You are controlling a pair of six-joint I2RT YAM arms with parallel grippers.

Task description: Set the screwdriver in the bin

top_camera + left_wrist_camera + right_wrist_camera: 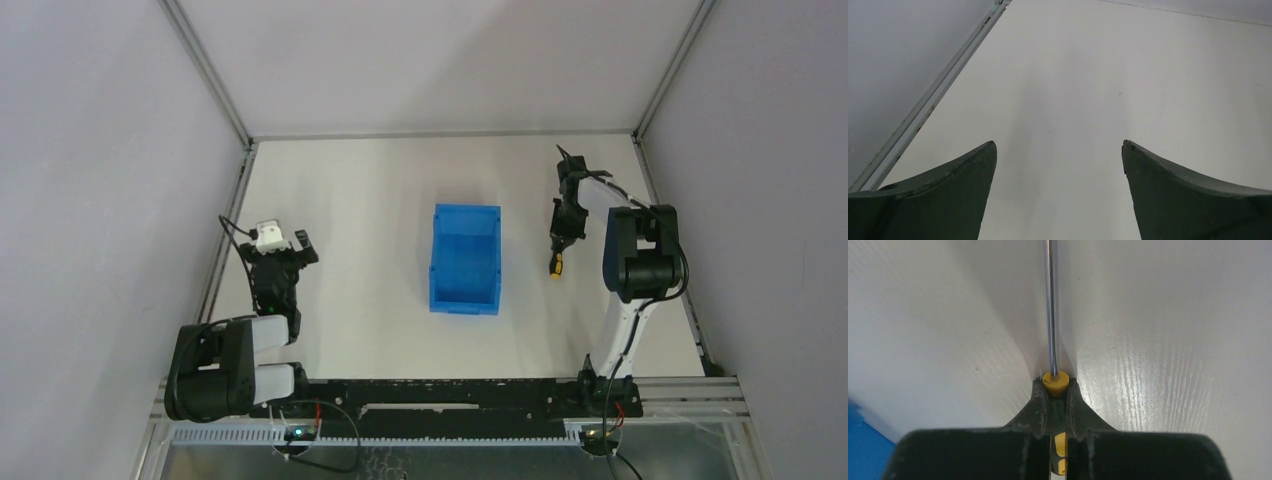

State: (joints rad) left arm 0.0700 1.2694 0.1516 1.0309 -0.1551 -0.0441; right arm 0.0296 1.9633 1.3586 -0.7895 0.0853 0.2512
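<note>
At the right gripper point(1055, 386): pinched down narrow on the screwdriver point(1050, 310), gripping the yellow-and-black handle just behind its collar, thin steel shaft pointing straight out ahead. Cannot tell whether lifted clear of the tabletop point(350, 200) or only just above it.

Held right of the tabletop's centre, roughly midway between far and near edges. Well apart from the blue bin point(465, 298), which sits at the centre with its walls up and nothing seen inside.

Probably light and fully stiff, so no sag in carrying. Hard moulded handle, likely a little slick, and round enough to roll if set down loose. Best taken on the handle, as here, rather than on the slim shaft, which offers little to bite on. Short enough, by the look of it, to lie flat along the bin's length.

At the left gripper point(1059, 150): spread wide, holding nothing, low over bare surface by the left edge.

Beyond that: smooth matte white tabletop, faintly glossy under the lamp. Metal rails point(230, 215) along the edges. Plain pale walls point(440, 60) closing off left, far and right sides.
</note>
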